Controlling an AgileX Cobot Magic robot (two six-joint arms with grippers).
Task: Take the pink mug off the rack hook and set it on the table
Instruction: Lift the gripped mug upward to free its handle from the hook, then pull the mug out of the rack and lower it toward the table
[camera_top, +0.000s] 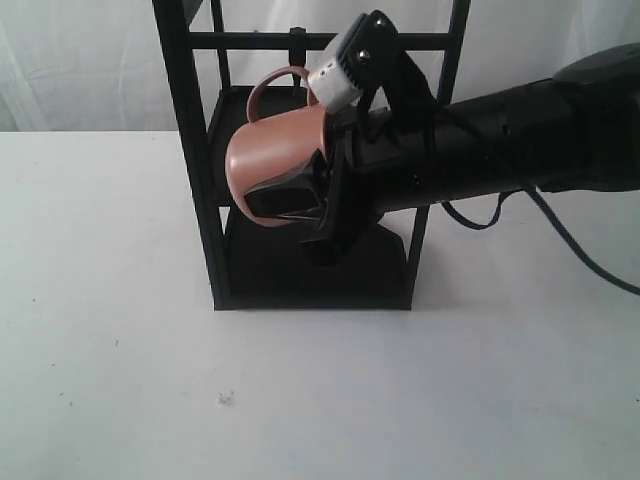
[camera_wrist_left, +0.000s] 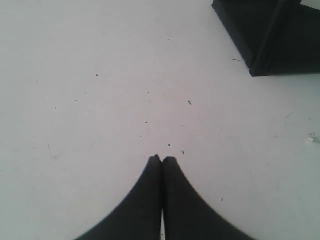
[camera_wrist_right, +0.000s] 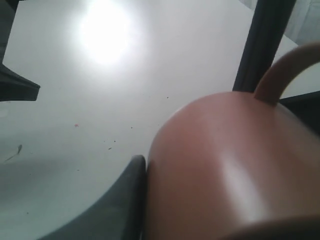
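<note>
Our right gripper (camera_top: 300, 178) is clamped on the pink mug (camera_top: 268, 150). One smooth, curved black finger (camera_wrist_right: 122, 205) presses flat against the mug's wall, and in the exterior view a dark wedge-shaped finger cups it from below. We hold the mug up inside the rack (camera_top: 190, 150), clear of the table (camera_top: 120, 300). It is tipped onto its side, with the base towards the left post and the mouth facing our wrist.

The mug is a plain cylinder in matte salmon pink, and a soft band of sheen runs along its rounded wall. Its handle (camera_top: 262, 88) is a thin loop of the same colour that arches upward. The top of the loop sits just beneath the rack hook (camera_top: 297, 42), a short black peg hanging from the top crossbar. We cannot tell whether the peg touches the loop or passes through it. The mug's inside is hidden from us.

The rack is built of straight, square-edged black bars with a dull finish and carries two flat dark shelves, upper (camera_top: 225, 110) and lower (camera_top: 270, 270). The table is wide, flat and white, dotted with tiny dark specks (camera_wrist_left: 146, 122).

Our left gripper (camera_wrist_left: 161, 161) is over bare table, well apart from the rack's corner. Its two tapered black fingers are pressed tip to tip and hold nothing.
</note>
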